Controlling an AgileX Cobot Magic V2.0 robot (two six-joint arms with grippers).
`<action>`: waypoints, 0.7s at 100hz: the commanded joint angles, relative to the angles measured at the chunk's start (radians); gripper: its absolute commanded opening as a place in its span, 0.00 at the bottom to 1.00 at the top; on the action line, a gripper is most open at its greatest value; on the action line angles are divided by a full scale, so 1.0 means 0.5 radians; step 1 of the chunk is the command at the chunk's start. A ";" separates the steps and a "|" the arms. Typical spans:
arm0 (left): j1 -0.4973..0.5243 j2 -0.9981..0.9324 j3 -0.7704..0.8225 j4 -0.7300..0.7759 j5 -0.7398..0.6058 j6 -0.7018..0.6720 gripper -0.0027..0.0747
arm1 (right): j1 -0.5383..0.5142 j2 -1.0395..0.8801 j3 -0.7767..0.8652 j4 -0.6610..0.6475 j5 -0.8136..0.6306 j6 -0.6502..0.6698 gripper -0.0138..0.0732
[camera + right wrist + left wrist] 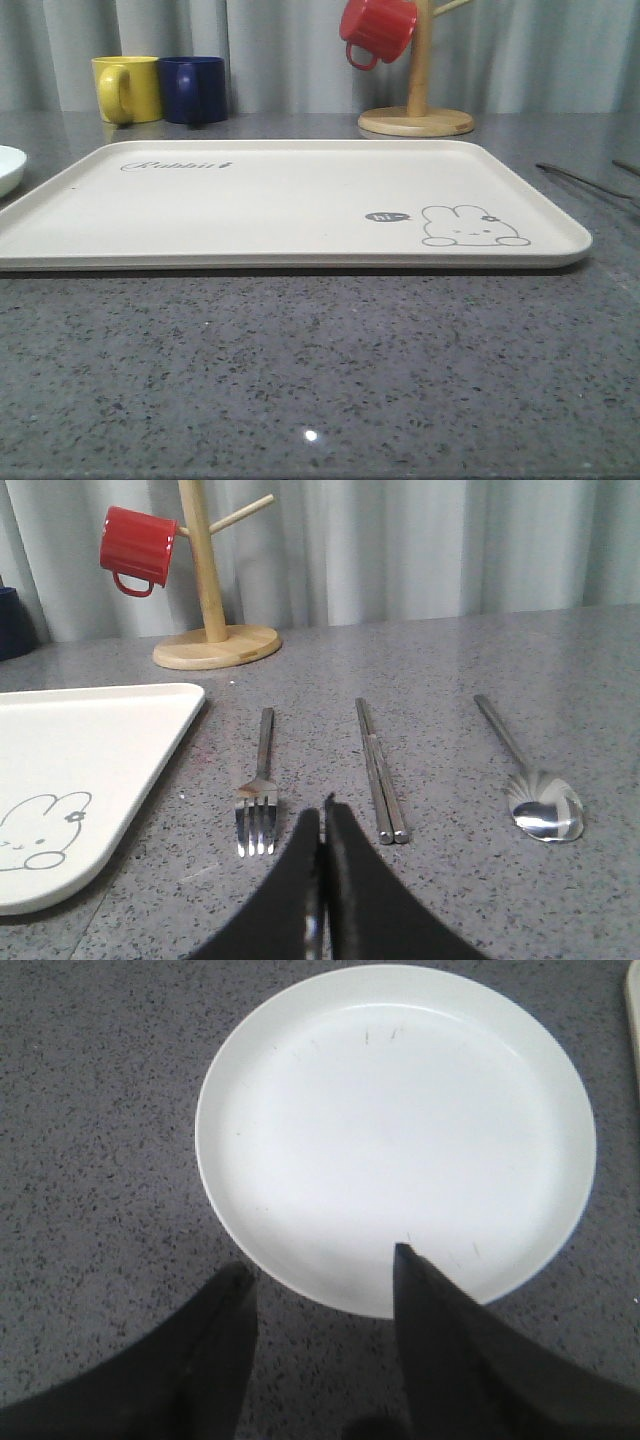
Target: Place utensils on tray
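Tray (250, 200) bare; fork (257, 785), chopsticks (380, 775), spoon (530, 780) beside it.

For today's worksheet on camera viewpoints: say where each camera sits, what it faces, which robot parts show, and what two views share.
Front: low over the table, facing the tray and mugs.
Left wrist: above the white plate, looking down; parted dark fingers show.
Right wrist: low, facing fork, chopsticks, spoon; closed fingers show.
Shared: front and right wrist both show the red mug.

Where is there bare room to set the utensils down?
The whole tray surface is bare apart from its printed rabbit. Table in front of it is free too. Crowded: behind, by yellow mug, blue mug, and mug tree.
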 commanded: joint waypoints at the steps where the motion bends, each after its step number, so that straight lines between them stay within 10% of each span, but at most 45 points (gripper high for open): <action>1: 0.049 0.156 -0.235 0.001 0.012 -0.014 0.49 | 0.002 -0.027 -0.001 -0.025 -0.147 -0.014 0.07; 32: 0.285 0.792 -0.775 -0.083 0.574 -0.014 0.49 | 0.002 -0.027 -0.001 -0.025 -0.147 -0.014 0.07; 70: 0.320 1.216 -0.956 -0.103 0.619 -0.014 0.48 | 0.002 -0.027 -0.001 -0.025 -0.147 -0.014 0.07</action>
